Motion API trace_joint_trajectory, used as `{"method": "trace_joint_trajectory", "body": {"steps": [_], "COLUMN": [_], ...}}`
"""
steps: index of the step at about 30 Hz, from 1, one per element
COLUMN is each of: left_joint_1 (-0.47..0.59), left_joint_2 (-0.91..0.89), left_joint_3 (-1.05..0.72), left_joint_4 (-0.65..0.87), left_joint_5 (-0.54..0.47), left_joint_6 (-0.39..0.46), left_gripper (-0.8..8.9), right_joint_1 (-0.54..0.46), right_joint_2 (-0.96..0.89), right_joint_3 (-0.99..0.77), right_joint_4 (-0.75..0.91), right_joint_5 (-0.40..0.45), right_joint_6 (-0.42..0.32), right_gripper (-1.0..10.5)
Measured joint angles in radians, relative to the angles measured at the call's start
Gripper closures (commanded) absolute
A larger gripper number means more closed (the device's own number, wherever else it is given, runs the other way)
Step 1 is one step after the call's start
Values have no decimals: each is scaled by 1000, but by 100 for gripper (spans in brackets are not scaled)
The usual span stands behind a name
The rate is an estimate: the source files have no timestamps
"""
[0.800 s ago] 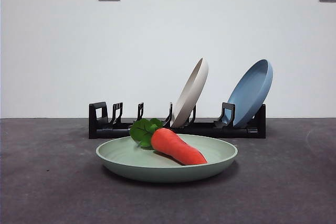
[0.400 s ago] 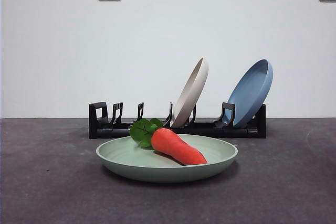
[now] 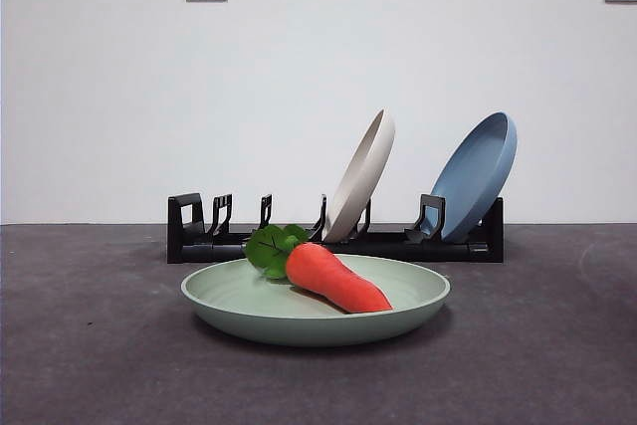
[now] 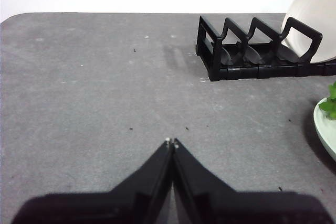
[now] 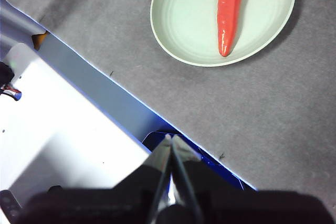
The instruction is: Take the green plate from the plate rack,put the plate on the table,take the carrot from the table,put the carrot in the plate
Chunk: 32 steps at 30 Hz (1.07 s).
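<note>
Tapered orange carrot (image 3: 336, 280) lies in round matte green plate (image 3: 249, 306).

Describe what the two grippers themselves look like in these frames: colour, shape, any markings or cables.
The left gripper has two matte black jaws, broad at the base and tapering to narrow tips with small pale specks at the ends. The right gripper looks the same: black, wedge-shaped, pale-tipped. No cables, labels or markings show on either.
</note>
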Motion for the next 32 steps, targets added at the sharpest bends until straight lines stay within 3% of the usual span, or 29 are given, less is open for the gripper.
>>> {"method": "trace_joint_trajectory", "body": {"steps": [11,16,24,28,32], "left_joint_1": [0,0,0,0,0], "left_joint_2": [0,0,0,0,0], "left_joint_3": [0,0,0,0,0], "left_joint_4": [0,0,0,0,0], "left_joint_5": [0,0,0,0,0], "left_joint_6": [0,0,0,0,-1], "left_gripper": [817,817,817,817,817], "right_joint_1": [-10,-141,-455,-532,-571], "right_joint_2": [-14,-127,-351,-471,-571], "right_joint_3": [0,-3,-210,-409,-589], "right_joint_4": [-2,31,381,621,745], "right_joint_5": [9,49,50,49,50], "right_joint_6": [-3,-105,-186,-196,-196], "right_gripper": [946,946,946,946,946]}}
